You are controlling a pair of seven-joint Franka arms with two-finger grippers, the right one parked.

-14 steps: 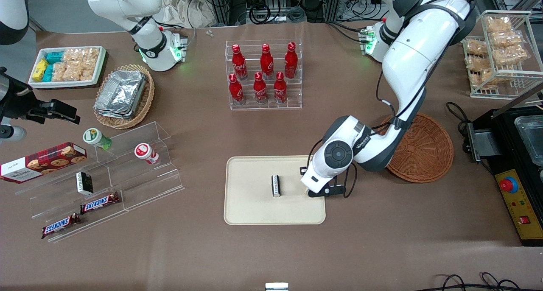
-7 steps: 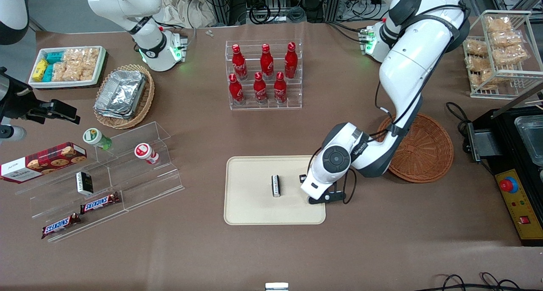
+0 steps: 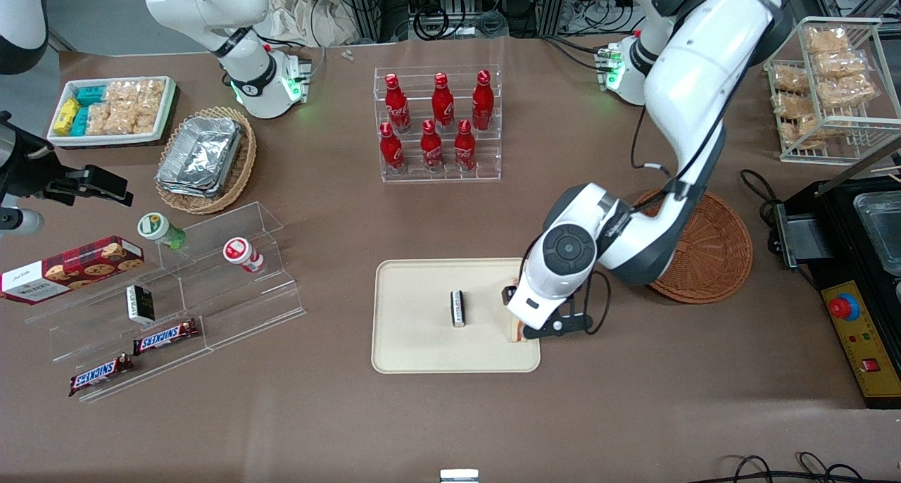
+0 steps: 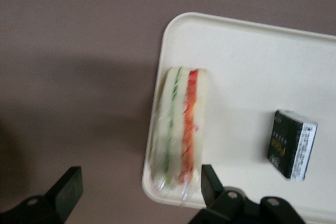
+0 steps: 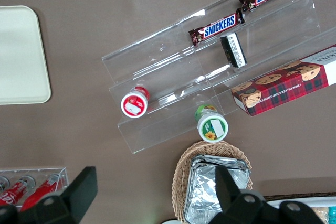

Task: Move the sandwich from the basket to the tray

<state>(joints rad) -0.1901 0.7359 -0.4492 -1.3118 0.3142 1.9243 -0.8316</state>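
Observation:
The sandwich (image 4: 181, 129), pale bread in clear wrap with a green and a red-orange stripe, lies on the beige tray (image 4: 252, 61) along the rim nearest the working arm's end. A strip of the sandwich (image 3: 516, 331) shows under the arm's white wrist in the front view. My gripper (image 4: 139, 188) hangs well above it, open, with one finger (image 4: 210, 182) beside the sandwich's end and the other over bare table. Nothing is held. The reddish-brown basket (image 3: 704, 251) sits beside the tray (image 3: 422, 342), partly covered by the arm, with nothing showing in it.
A small black packet (image 3: 458, 308) stands on the tray's middle. A rack of red bottles (image 3: 438, 127) is farther from the camera. Clear acrylic steps (image 3: 176, 293) with snacks lie toward the parked arm's end. A black machine (image 3: 866, 272) and a wire rack (image 3: 830, 89) flank the basket.
The wrist has lifted and shifted slightly toward the working arm's end, uncovering the sandwich on the tray's edge. The packet has not moved.

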